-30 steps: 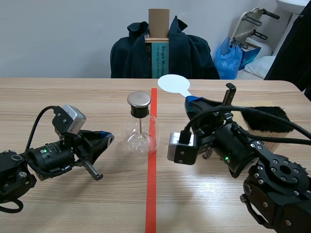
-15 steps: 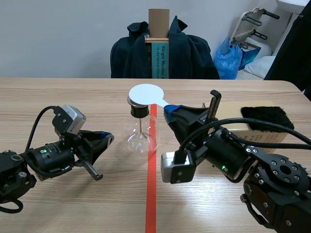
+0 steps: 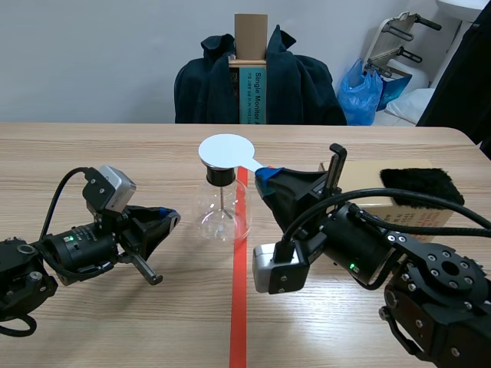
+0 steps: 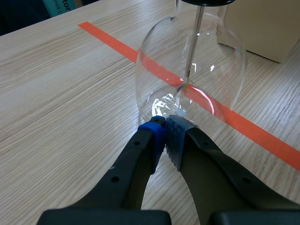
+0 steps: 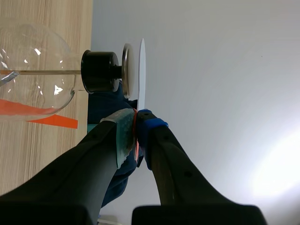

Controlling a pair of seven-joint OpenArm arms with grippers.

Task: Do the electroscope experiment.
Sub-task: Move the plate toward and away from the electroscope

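A clear glass flask (image 3: 222, 215) is stood at the middle of the worktop (image 3: 115, 153), on the orange-red tape line (image 3: 239, 307). Its neck is plugged by a black stopper (image 5: 101, 71) topped with a metal cap (image 5: 127, 70). A thin rod (image 4: 193, 47) is hung inside from the stopper, with a small foil piece at its lower end.

A white disc (image 3: 225, 150) is held by its handle in the closed right claw (image 5: 136, 124), level over the cap (a narrow gap is seen in the right wrist view).

The left claw (image 4: 166, 129) is closed on nothing, low over the worktop, with its tips just beside the flask base.

A cardboard box (image 3: 399, 207) carrying a black fur pad (image 3: 422, 184) is placed near the right edge, partly hidden behind the right arm.
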